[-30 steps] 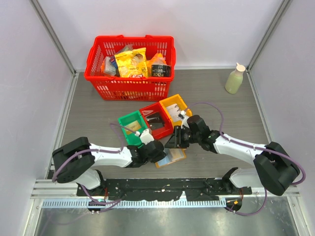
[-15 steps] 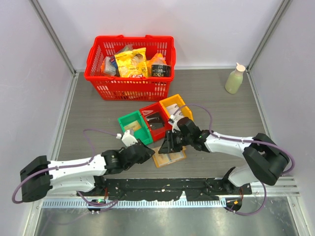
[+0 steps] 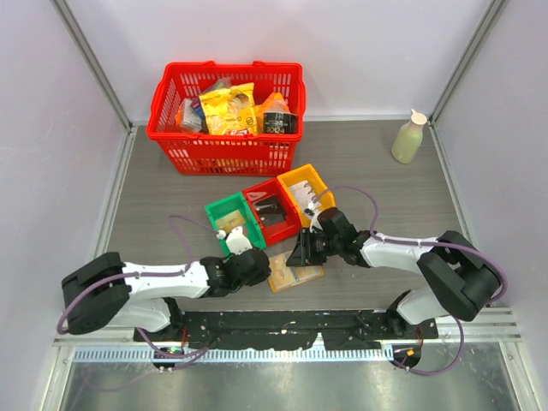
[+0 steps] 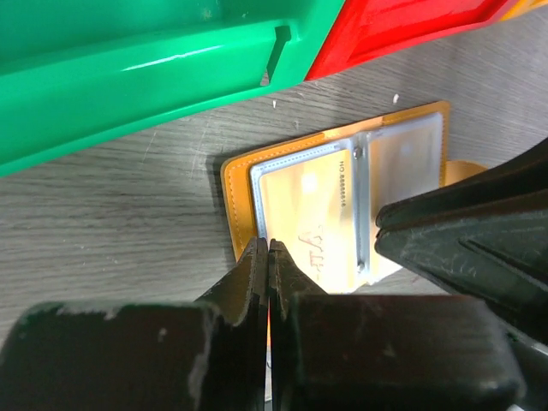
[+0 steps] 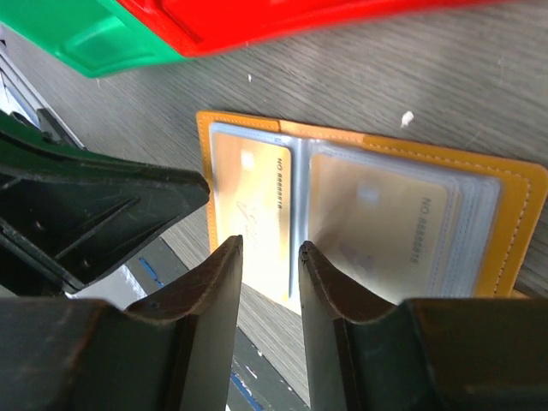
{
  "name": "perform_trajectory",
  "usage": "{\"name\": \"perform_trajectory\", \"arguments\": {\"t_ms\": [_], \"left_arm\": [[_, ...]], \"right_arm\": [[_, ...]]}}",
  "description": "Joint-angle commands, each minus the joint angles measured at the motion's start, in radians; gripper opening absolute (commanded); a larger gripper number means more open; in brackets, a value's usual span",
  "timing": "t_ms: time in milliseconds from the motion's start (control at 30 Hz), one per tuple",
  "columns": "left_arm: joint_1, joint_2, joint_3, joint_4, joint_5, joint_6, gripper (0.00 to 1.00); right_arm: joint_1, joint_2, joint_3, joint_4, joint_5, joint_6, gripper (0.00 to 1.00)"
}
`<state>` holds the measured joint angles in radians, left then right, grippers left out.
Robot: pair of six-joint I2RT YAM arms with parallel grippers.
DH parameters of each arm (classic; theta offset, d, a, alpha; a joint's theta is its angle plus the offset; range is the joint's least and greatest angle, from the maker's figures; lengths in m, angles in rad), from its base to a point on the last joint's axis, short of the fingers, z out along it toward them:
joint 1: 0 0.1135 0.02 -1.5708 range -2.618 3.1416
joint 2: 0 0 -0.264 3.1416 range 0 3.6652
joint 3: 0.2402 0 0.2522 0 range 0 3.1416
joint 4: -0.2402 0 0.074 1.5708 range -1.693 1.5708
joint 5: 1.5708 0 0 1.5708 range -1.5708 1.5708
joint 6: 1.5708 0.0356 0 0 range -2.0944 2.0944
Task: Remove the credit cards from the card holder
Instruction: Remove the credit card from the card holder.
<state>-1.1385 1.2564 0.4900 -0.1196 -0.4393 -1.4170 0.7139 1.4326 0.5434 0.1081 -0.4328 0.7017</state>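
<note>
The card holder [image 3: 301, 276] lies open on the table, a tan-orange folder [image 4: 235, 184] with clear sleeves. Pale cream credit cards [image 4: 310, 214] sit inside the sleeves, one on each side of the spine [image 5: 250, 193] [image 5: 377, 224]. My left gripper [image 4: 269, 248] is shut, its tips at the left sleeve's edge; nothing shows between the jaws. In the top view it [image 3: 259, 267] is at the holder's left side. My right gripper [image 5: 268, 247] is open, hovering over the holder's spine with a narrow gap. From above, it [image 3: 301, 253] is at the holder's far edge.
Green [image 3: 229, 224], red [image 3: 272, 211] and yellow-orange [image 3: 306, 187] bins stand in a row just beyond the holder. A red basket [image 3: 224, 144] of groceries is at the back and a bottle [image 3: 408, 137] at the back right. A black rail runs along the near edge.
The left arm swung its elbow out to the left, then partly back; its gripper stays by the holder's left edge. The right gripper shifted slightly over the holder.
</note>
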Motion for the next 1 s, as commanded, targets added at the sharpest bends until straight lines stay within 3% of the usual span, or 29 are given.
{"name": "perform_trajectory", "arguments": {"t_ms": [0, 367, 733, 967], "left_arm": [[0.017, 0.054, 0.035, 0.089, 0.042, 0.056, 0.01], [0.020, 0.132, 0.030, 0.069, 0.070, 0.010, 0.00], [0.019, 0.138, 0.050, 0.025, 0.065, 0.030, 0.00], [0.020, 0.147, 0.067, 0.015, 0.076, 0.061, 0.00]], "right_arm": [[-0.004, 0.028, -0.049, 0.151, -0.030, -0.007, 0.36], [-0.013, 0.062, -0.111, 0.303, -0.119, 0.036, 0.33], [-0.016, -0.026, -0.091, 0.278, -0.135, 0.045, 0.32], [-0.018, 0.012, -0.108, 0.321, -0.162, 0.056, 0.29]]}}
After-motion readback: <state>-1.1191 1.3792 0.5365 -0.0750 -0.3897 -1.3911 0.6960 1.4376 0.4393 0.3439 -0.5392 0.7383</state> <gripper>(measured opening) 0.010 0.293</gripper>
